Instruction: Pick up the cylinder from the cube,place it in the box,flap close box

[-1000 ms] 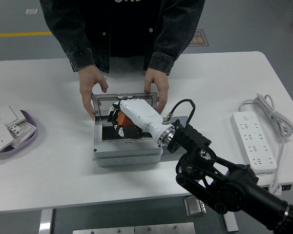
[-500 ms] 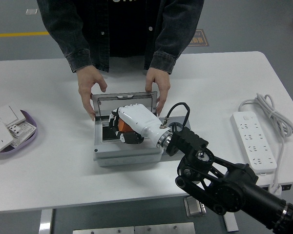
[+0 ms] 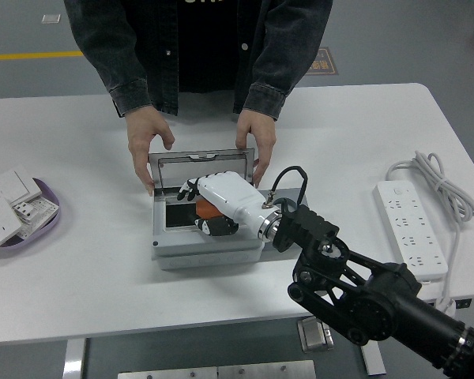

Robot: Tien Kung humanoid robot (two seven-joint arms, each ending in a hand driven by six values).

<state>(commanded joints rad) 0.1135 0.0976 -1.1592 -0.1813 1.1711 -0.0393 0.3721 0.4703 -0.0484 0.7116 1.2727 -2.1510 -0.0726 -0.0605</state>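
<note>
Grey box [image 3: 209, 251] sits on the white tabletop [image 3: 87, 260], its lid [image 3: 201, 167] held upright by a person's hands [image 3: 148, 142]. Right hand [image 3: 215, 204], inside the box, is letting go of the orange cylinder [image 3: 208, 211]; its axis cannot be told. Power strip [image 3: 411, 229] lies well right of the box.

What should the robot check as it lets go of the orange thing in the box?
1. Orange cylinder being let go by the right hand: ok.
2. Hand is over the box opening: ok.
3. Cylinder touching the box floor: cannot tell, the hand hides it.
4. Lid open and upright: ok.
5. Lid steadied by the person's hands: ok, both grip its sides.
6. Person's fingers clear of the closing path: not ok.
</note>
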